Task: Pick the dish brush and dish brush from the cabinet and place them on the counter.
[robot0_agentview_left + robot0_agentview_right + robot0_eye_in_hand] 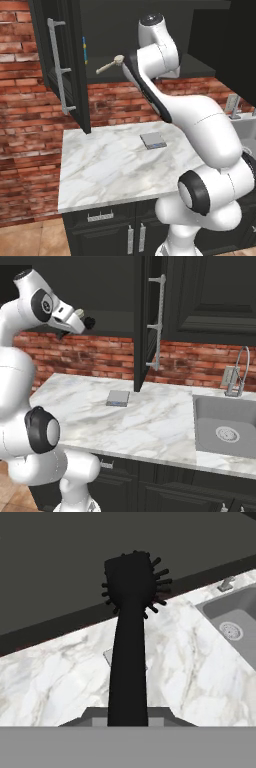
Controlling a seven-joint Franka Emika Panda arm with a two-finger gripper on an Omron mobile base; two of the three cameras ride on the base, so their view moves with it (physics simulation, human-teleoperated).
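Observation:
The black dish brush [129,632] points forward out of my gripper [128,719], which is shut on its handle; the bristled head is at the far end. From the right base view its round black head [89,322] pokes out of the gripper [82,317], held high in front of the cabinet [150,316] and above the left part of the counter [160,426]. The cream-beige dish brush [109,65] lies on the dark cabinet shelf [100,76], just left of my forearm. The cabinet door [62,65] stands open.
A flat grey square pad [153,140] lies on the white marble counter [100,170] below the cabinet. To the right are the grey sink [225,426] and its faucet [240,371]. A brick wall runs behind the counter.

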